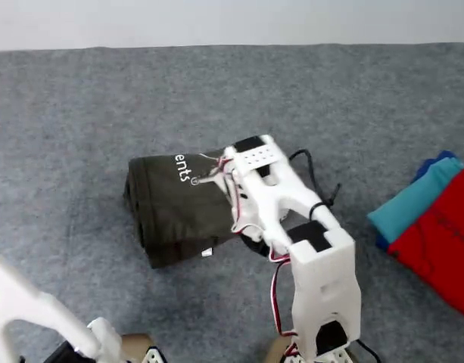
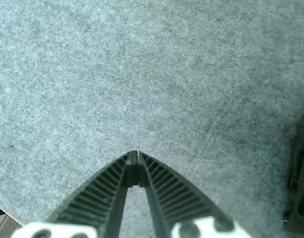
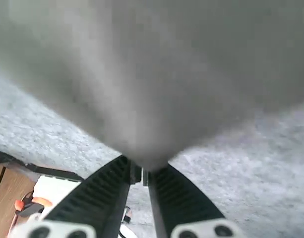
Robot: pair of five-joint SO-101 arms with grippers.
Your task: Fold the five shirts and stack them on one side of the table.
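A dark olive shirt [image 1: 175,204] with white lettering lies folded into a thick bundle in the middle of the grey felt. My right gripper [image 1: 225,168] is at the bundle's right edge. In the right wrist view that gripper [image 3: 142,174] is shut on a flap of the shirt [image 3: 152,74], which hangs close over the camera. My left gripper [image 2: 137,157] is shut with nothing in it, well above bare felt. The dark shirt's edge [image 2: 300,173] lies off to one side of it. The left arm [image 1: 35,310] sits at the near left corner.
At the right edge lies a pile of folded shirts: a red one [image 1: 443,242] on top, then teal [image 1: 417,200], then blue [image 1: 436,162]. Grey felt [image 1: 103,98] covers the table, with open room on its far and left sides.
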